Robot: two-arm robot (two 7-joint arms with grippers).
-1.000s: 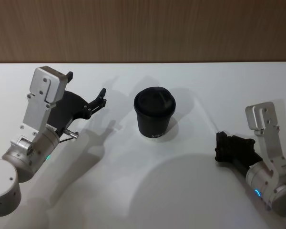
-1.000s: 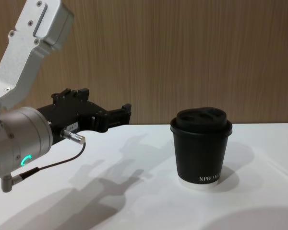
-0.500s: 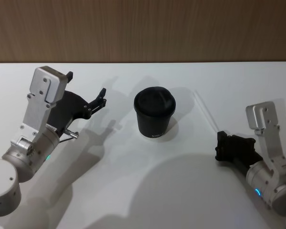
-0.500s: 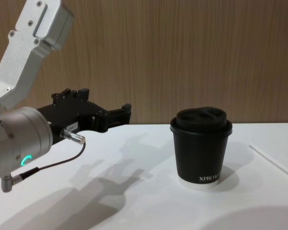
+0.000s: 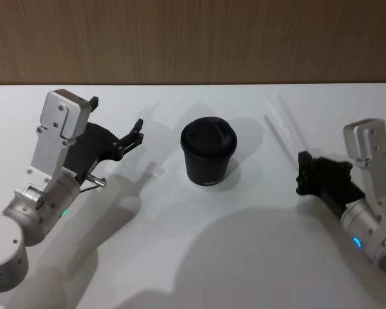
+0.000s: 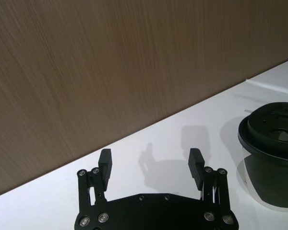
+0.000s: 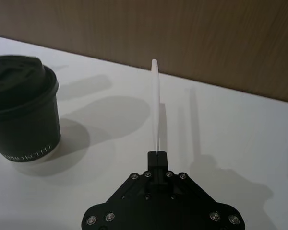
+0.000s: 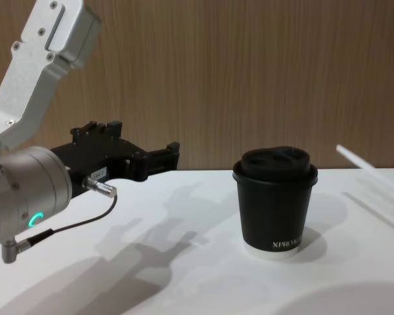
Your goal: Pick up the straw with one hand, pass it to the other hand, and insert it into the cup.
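Your right gripper [image 5: 302, 172] has risen since a second ago, lifting the straw [image 7: 156, 105] off the table [image 5: 193, 257]. Its fingers pinch one end of the straw, which slants in the air to the right of the cup [image 5: 208, 152]. Your left gripper [image 5: 117, 113] hovers to the left of the cup, fingers spread.

White table [image 5: 180, 251], black lidded cup [image 5: 209, 153] upright
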